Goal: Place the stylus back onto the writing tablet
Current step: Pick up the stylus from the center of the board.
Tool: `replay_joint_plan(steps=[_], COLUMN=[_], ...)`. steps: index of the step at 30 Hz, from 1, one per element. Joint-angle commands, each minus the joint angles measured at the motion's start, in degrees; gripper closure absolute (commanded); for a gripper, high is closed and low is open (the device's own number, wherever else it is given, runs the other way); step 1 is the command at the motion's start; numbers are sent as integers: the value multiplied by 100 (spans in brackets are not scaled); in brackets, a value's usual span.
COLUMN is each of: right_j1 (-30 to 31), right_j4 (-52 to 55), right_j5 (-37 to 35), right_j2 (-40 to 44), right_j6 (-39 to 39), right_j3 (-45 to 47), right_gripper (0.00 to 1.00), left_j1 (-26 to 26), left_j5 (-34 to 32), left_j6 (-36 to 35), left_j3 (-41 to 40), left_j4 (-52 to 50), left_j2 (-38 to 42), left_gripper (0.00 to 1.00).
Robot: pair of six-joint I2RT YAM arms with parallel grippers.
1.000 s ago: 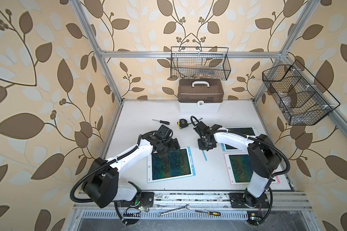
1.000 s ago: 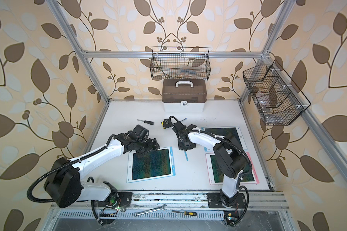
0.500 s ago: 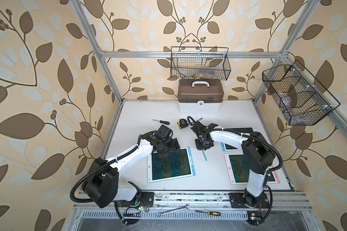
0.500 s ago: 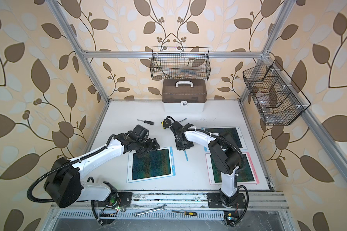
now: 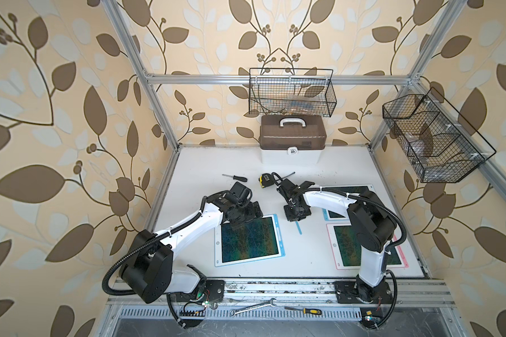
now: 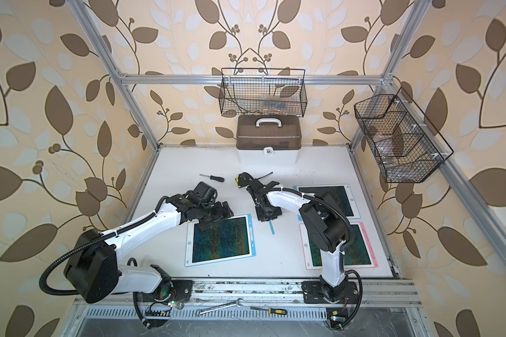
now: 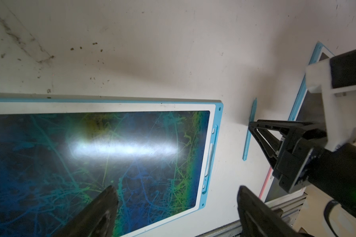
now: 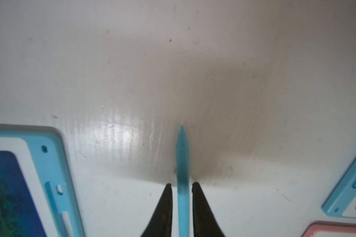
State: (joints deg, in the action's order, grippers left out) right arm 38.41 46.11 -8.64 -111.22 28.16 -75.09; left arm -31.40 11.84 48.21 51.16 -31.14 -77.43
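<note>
stylus (image 8: 182, 160) lies flat inside right claw (image 8: 181, 184), slim gap on either side.

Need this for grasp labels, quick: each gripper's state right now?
Left gripper: open, holding nothing.
Right gripper: open, jaws straddling the stylus, slim gaps either side, not gripping yet.
</note>
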Motion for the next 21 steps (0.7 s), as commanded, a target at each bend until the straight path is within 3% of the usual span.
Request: replay_joint_plan(steps=[1, 21], right_j1=[52, 25], right_j4=[135, 147], right_j5=[-118, -101], right_j2=[-170, -236], right_j6=[-65, -76], right_j3=[-116, 3], right_gripper=[81, 95], left_j1=[56, 63], left_j5=[3, 14], left_j6=[31, -15], left_j3=[-97, -30], left_j4=[73, 57], left_j2=[87, 27], left_gripper=[8, 8])
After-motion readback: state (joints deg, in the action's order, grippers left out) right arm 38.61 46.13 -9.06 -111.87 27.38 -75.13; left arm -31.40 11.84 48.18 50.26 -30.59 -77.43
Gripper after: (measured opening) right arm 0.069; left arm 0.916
